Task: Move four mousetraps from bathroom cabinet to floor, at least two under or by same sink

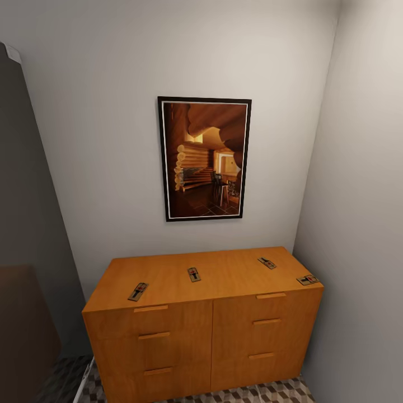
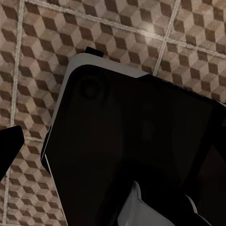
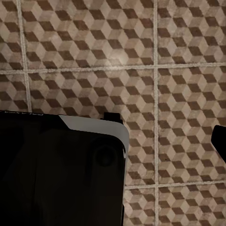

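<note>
- Four mousetraps are seen lying flat on top of the cabinet [image 1: 212,319] in the head view: one near the left front corner [image 1: 138,291], one towards the middle [image 1: 194,274], one towards the right rear [image 1: 267,262] and one at the right front corner [image 1: 307,280].
- The traps are spread well apart from one another along the top; the right-corner one lies just at the front edge.
- The cabinet is set in a corner, against the back wall [image 1: 101,140] and beside the right-hand wall, under a framed picture [image 1: 204,158].
- A strip of the bathroom floor [image 1: 268,393] is shown at the foot of the cabinet in the head view.
- The same cube-pattern floor [image 2: 141,33] is shown by the left wrist view, with part of the robot's dark, white-edged body [image 2: 136,150] in front of it.
- The floor [image 3: 117,56] and a similar dark body part [image 3: 56,174] are also shown by the right wrist view.
- No trap lies near either gripper's fingers; the traps are up on the cabinet, while both wrist cameras are pointed at the floor.
- Whether the fingers of either gripper are apart or together cannot be told.
</note>
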Tool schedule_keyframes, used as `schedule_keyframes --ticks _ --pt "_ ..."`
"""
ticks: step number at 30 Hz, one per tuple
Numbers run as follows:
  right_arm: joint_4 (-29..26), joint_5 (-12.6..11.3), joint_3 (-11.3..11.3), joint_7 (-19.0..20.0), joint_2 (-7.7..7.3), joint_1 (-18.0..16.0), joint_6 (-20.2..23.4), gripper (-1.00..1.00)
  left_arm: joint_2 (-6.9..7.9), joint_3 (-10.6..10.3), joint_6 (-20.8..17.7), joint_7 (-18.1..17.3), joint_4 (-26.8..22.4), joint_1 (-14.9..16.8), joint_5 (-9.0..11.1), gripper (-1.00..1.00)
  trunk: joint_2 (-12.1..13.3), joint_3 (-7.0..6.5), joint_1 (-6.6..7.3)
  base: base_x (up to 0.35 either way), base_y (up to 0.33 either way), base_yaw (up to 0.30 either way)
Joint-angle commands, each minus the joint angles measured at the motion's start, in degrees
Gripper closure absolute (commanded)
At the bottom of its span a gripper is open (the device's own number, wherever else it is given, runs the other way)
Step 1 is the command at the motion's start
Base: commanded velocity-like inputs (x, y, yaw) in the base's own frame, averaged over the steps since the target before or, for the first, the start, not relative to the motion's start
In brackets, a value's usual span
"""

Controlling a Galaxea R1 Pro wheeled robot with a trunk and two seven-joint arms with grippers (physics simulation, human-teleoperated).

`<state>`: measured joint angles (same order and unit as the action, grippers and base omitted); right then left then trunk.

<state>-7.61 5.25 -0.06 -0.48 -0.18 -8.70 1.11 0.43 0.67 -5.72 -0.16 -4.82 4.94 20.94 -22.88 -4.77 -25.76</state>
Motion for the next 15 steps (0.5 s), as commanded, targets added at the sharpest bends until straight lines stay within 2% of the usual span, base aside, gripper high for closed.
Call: schedule_keyframes --ticks 1,3,15 --pt "0.0 0.5 0.0 0.0 0.00 0.0 0.1 -1.00 0.01 0.0 -0.3 0.0 -0.1 0.0 0.3 -1.00 0.0 0.02 -0.02 0.000 0.000 0.000" --pt "0.1 0.5 0.0 0.4 0.07 0.0 0.0 -1.00 0.51 0.5 0.3 -0.7 -0.7 -0.3 0.5 -1.00 0.0 0.02 -0.02 0.000 0.000 0.000" --pt "-0.3 0.4 0.1 0.3 0.05 0.1 0.0 -1.00 0.18 0.4 0.7 -0.9 -1.2 -0.6 0.3 -1.00 0.0 0.02 -0.02 0.000 0.000 0.000"
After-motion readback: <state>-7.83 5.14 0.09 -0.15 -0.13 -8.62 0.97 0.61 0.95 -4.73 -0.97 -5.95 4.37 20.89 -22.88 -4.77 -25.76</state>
